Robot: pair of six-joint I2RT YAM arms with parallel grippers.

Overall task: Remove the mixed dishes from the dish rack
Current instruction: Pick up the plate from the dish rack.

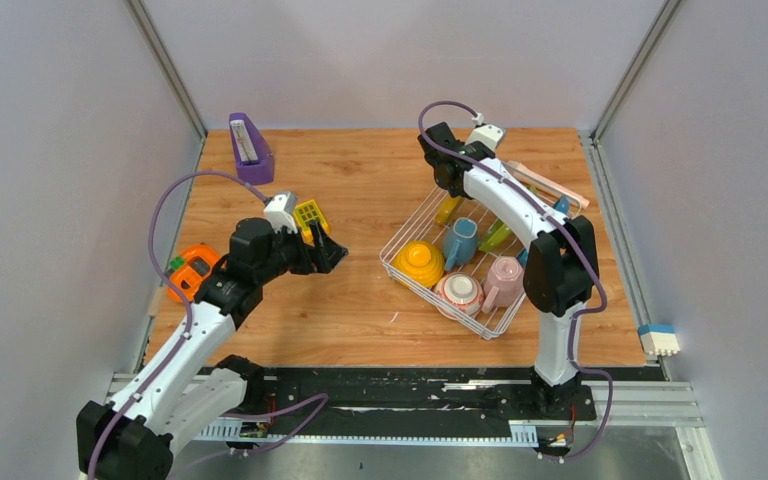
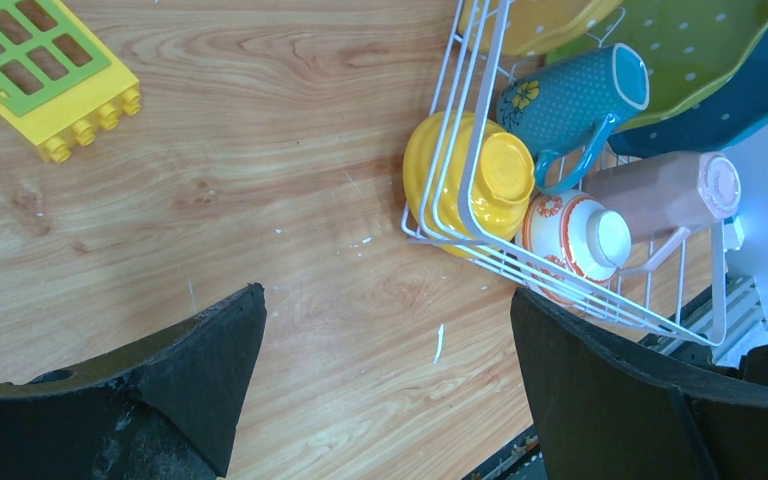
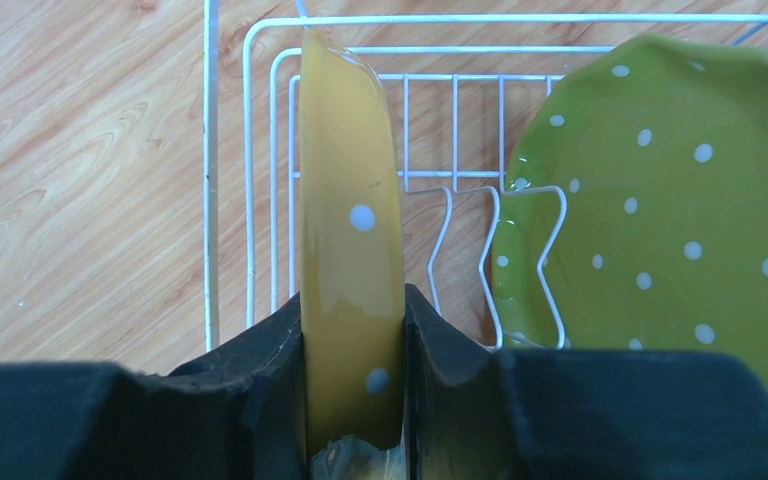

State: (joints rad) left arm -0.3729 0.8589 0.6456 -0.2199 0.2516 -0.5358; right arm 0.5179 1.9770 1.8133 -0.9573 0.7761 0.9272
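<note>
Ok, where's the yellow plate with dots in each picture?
Top external: the yellow plate stands at the dish rack's far left corner, right of centre.
Left wrist: only part of it shows, at the top edge, right of centre.
Right wrist: in the middle, edge-on, pinched by the right gripper.
Shared landmark: the green dotted plate beside it.

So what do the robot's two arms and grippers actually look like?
Both arms are built of white links with chunky black joints: the left arm and the right arm. A thin purple cable loops along each. The left gripper and right gripper have broad, matte black fingers, scuffed on the left one.
</note>
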